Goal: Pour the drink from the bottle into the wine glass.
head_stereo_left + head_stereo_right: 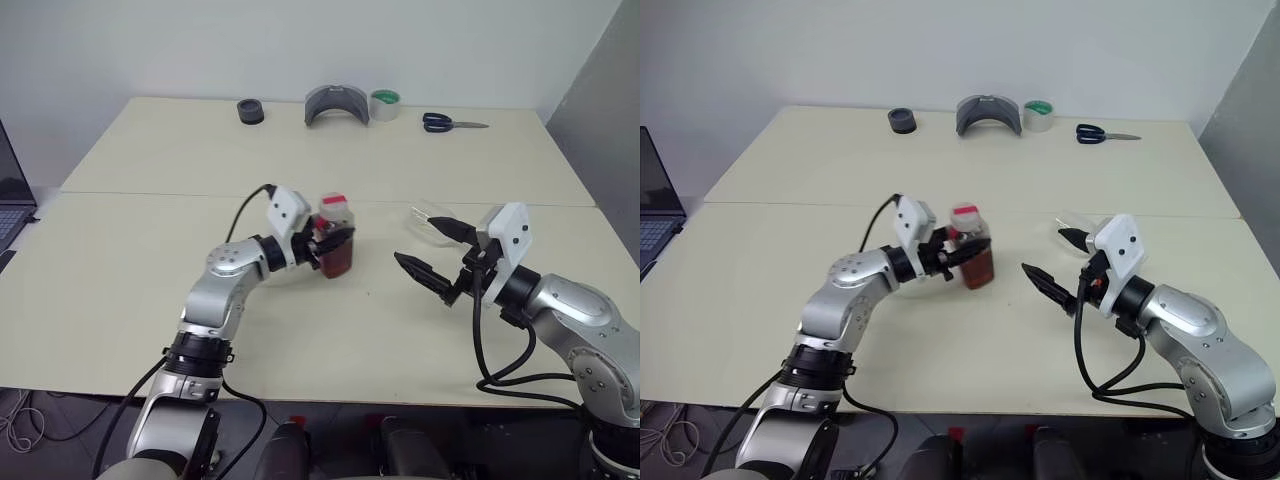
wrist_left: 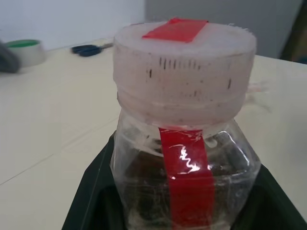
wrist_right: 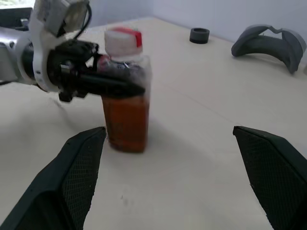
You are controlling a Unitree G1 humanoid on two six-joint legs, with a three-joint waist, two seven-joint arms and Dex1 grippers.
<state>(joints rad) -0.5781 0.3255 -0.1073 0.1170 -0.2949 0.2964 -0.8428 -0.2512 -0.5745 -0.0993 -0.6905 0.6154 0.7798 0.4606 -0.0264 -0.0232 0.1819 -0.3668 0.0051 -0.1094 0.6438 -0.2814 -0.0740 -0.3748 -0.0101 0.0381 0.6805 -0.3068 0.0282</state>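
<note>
The bottle [image 1: 337, 256] is held roughly upright above the table's middle, its red-and-white cap [image 1: 334, 206] screwed on. The reddish-brown drink [image 3: 125, 120] fills its lower half. My left gripper [image 1: 335, 238] reaches in from the left and is shut on the bottle's shoulder, just below the cap [image 2: 184, 57]. To the right, my right gripper [image 1: 415, 240] is open and points at the bottle across a gap. A clear glass shape, the wine glass [image 1: 425, 216], shows just behind the right gripper's upper finger. It is mostly hidden, and I cannot tell whether it stands or lies.
Along the table's far edge sit a black tape roll [image 1: 250, 111], a grey curved piece [image 1: 337, 105], a green tape roll [image 1: 385, 104] and blue-handled scissors [image 1: 452, 123]. A laptop [image 1: 12, 205] is at the far left. A seam crosses the table [image 1: 150, 300].
</note>
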